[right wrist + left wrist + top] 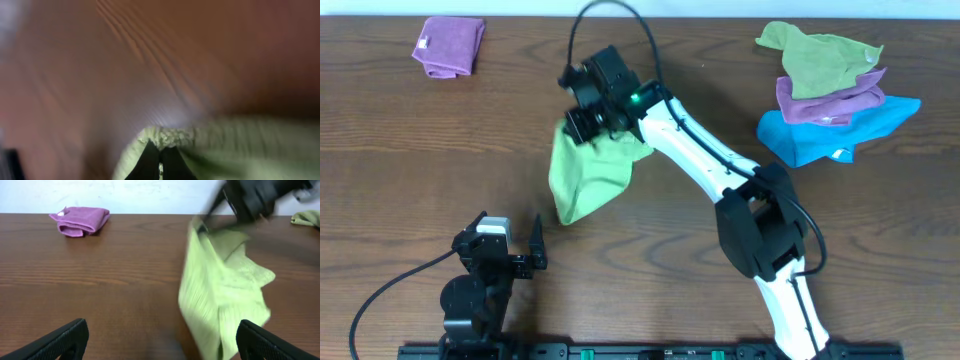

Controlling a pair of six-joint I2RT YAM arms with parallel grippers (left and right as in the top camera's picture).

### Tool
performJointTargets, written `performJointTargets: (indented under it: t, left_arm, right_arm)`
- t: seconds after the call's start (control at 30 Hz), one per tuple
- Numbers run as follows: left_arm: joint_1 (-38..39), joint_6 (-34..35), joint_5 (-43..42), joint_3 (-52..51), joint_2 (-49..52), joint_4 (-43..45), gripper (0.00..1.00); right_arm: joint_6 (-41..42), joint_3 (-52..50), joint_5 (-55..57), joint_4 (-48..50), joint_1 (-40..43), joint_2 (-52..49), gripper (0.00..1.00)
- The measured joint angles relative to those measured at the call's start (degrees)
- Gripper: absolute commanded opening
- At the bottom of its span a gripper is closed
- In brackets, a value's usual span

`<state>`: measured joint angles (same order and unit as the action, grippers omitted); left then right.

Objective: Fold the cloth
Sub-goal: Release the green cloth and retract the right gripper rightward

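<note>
The bright lime-green cloth [588, 172] hangs bunched from my right gripper [582, 128], its lower end resting on the table. My right gripper is shut on the cloth's top edge [165, 140], and the right wrist view is blurred. In the left wrist view the cloth [220, 295] hangs ahead and to the right. My left gripper [508, 243] is open and empty near the table's front edge, its fingertips [165, 340] spread wide in front of the cloth's lower end.
A folded purple cloth [450, 45] lies at the back left, also in the left wrist view [80, 221]. A pile at the back right holds an olive-green cloth [815, 55], a purple cloth [830, 100] and a blue cloth [840, 130].
</note>
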<state>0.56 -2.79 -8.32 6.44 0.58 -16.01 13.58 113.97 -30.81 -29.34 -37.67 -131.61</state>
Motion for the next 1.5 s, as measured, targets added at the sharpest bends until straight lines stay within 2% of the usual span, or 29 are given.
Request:
performJointTargets:
  t: [0.03,0.07,0.1,0.17,0.27,0.53,0.6,0.63,0.7,0.73,0.77,0.9,1.0,1.1,1.23,1.4,1.5]
  left_arm:
    - [0.0,0.0,0.0,0.0,0.0,0.0,0.95]
    - [0.0,0.0,0.0,0.0,0.0,0.0,0.95]
    - [0.0,0.0,0.0,0.0,0.0,0.0,0.95]
    - [0.0,0.0,0.0,0.0,0.0,0.0,0.95]
    - [0.0,0.0,0.0,0.0,0.0,0.0,0.95]
    - [0.0,0.0,0.0,0.0,0.0,0.0,0.95]
    - [0.0,0.0,0.0,0.0,0.0,0.0,0.96]
    - [0.0,0.0,0.0,0.0,0.0,0.0,0.95]
    - [0.0,0.0,0.0,0.0,0.0,0.0,0.95]
    - [0.0,0.0,0.0,0.0,0.0,0.0,0.95]
    - [0.0,0.0,0.0,0.0,0.0,0.0,0.95]
    - [0.0,0.0,0.0,0.0,0.0,0.0,0.96]
    - [0.0,0.0,0.0,0.0,0.0,0.0,0.95]
    - [0.0,0.0,0.0,0.0,0.0,0.0,0.95]
    - [0.0,0.0,0.1,0.0,0.0,0.0,0.95]
    - [0.0,0.8,0.2,0.0,0.0,0.0,0.95]
    - [0.0,8.9,-0.3,0.0,0.0,0.1,0.95]
  right_arm:
    - [0.6,0.3,-3.3,5.7,-0.3,0.0,0.50]
    - [1.2,0.7,-6.0,9.5,-0.6,0.0,0.90]
    - [1.3,1.2,-8.9,12.8,-1.0,0.0,0.99]
    - [1.5,2.1,-13.2,14.8,-2.3,0.0,0.99]
    - [1.6,2.3,-14.8,10.1,-3.4,0.0,0.99]
    - [0.7,2.1,-5.1,-7.7,1.8,0.0,0.99]
    - [0.1,2.1,0.5,-10.8,3.7,0.0,0.88]
    - [-0.5,2.1,3.5,-11.7,4.3,0.0,0.79]
    - [-2.0,2.1,7.8,-12.8,5.0,0.0,0.66]
    - [-2.6,2.1,9.9,-13.5,5.1,0.0,0.47]
    - [-3.4,2.1,11.5,-14.4,5.1,0.0,0.34]
    - [-4.8,2.2,14.6,-20.3,5.1,0.1,0.55]
    - [-6.2,2.2,15.6,-24.8,5.7,1.3,0.61]
    - [-6.7,2.2,16.4,-30.7,7.1,5.1,0.63]
    - [-6.4,2.2,19.8,-39.8,8.7,15.1,0.63]
    - [-5.4,-0.7,23.9,-43.1,5.6,25.3,0.67]
    - [-3.3,-7.0,28.6,-42.6,1.2,34.1,0.71]
